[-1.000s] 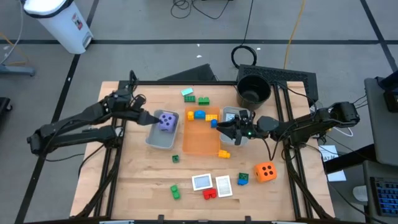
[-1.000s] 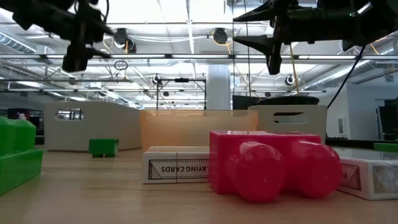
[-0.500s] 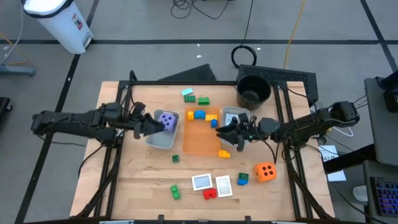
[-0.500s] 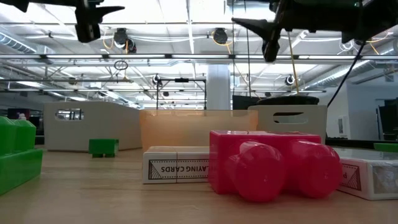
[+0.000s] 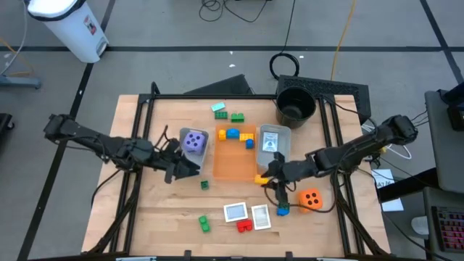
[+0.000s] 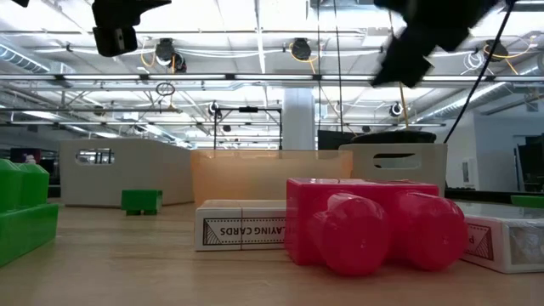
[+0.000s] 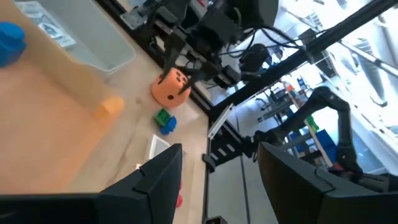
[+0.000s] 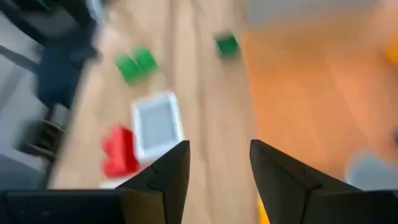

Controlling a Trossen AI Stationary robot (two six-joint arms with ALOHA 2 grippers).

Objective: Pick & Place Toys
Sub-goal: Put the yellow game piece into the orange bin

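The toys lie spread over the table. A purple die sits in the left grey tray. Blue and yellow bricks lie in the orange tray. A yellow brick, an orange die, two cards, a red brick and green bricks lie toward the near edge. My left gripper hovers open beside the left tray's near end. My right gripper hovers open by the yellow brick, above the cards. Neither holds anything.
A black bucket stands at the far right. A second grey tray holding a card sits beside the orange tray. Teal and green bricks lie near the far edge. Bare wood shows at the near left.
My left gripper has swung from over the purple die's tray toward the near edge. My right gripper has left the right grey tray, gone toward the near edge and tipped downward. Both stay open, and no toy has moved.
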